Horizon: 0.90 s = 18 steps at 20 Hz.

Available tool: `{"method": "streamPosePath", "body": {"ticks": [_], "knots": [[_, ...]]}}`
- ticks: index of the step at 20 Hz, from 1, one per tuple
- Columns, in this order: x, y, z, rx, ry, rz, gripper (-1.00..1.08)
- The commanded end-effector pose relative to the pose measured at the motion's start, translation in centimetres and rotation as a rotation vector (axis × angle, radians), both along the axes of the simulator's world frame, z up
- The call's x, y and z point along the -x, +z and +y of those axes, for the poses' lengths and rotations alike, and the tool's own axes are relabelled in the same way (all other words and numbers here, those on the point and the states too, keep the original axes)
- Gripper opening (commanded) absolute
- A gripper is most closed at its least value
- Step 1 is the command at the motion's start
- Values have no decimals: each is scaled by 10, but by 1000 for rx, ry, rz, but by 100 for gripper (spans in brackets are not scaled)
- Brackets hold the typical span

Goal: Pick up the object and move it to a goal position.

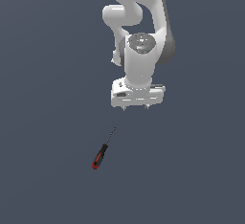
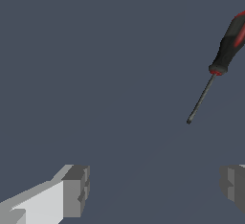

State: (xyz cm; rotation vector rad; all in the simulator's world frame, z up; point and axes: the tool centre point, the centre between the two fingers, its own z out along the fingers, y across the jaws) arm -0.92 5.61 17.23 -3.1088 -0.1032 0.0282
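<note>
Item 1: claw point(image 1: 136, 108). White body at the end of the white robot arm point(image 1: 143, 22), pointing downward. Two short fingertips point(image 1: 147, 107) project beneath the body in the exterior view. In the wrist view the two grey pads point(image 2: 76, 189) stand wide apart with bare surface between them. State: spread wide, gripping nothing.

Item 2: screwdriver point(image 1: 101, 152). Chunky red-and-black handle, thin dark metal shaft. Lies flat on the worktop point(image 1: 48, 122), apart from the claw, not between the pads and touching neither. In the exterior view it sits below the claw and toward the exterior view's left of it. The shaft tip is the end nearer the claw; the handle is the end farther from it. It lies on a diagonal. In the wrist view the screwdriver point(image 2: 217, 70) lies ahead of the pads and off toward one of them, the handle partly cut by the picture's edge and the shaft tip pointing back toward the gap between the pads.

Item 3: worktop. Uniform dark blue-grey surface filling both views; no markings visible. Whether the claw is raised above it or close to it cannot be told for certain.
</note>
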Motion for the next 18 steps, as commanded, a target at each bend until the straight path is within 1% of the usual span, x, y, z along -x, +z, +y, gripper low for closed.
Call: {"method": "streamPosePath", "body": {"ticks": [1,5,9,14,18], "knots": [[0,0,-1,0,-2,0,100],[-6,-3,-5,-1,-19,0,100],[-17,-10,-14,-1,-55,0,100],[-37,-24,-34,0,-125,-1,100],[-57,-41,-56,4,-200,-3,100]]}}
